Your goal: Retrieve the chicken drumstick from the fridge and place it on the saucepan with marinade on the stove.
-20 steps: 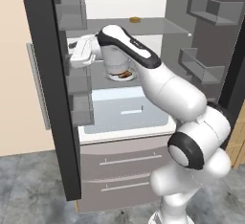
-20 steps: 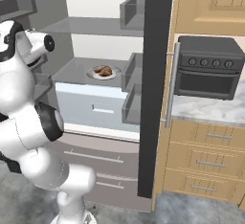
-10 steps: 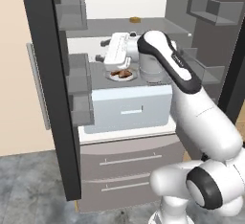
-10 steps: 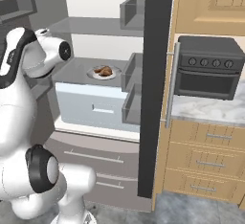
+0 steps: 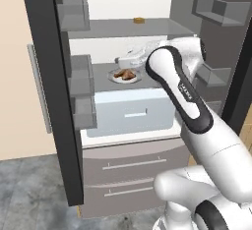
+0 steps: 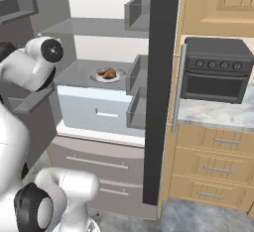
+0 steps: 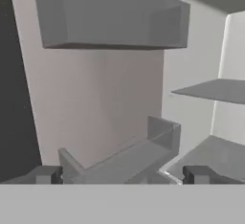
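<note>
So the tall grey French-door fridge (image 5: 49,76) has both doors swung wide, white inside with grey shelves. The small tan-brown lumpy chicken drumstick (image 5: 126,74) sits on a round white plate (image 5: 116,78) on the middle grey shelf (image 6: 74,75), right above the pale drawer box (image 5: 130,113). From the right base view the same drumstick (image 6: 107,73) is at about 10 o'clock of centre. There's a small tan block (image 5: 139,20) up on the top shelf, at 12 o'clock from the plate.

The white arm's claw (image 7: 122,174) is spread wide with nothing in it, two dark tips well apart, staring at the grey door bins (image 7: 129,158). In the left base view the hand hovers just beside the plate at its 1 o'clock side. A black wall oven (image 6: 213,70) sits off at 3 o'clock over a marble worktop (image 6: 218,112).
</note>
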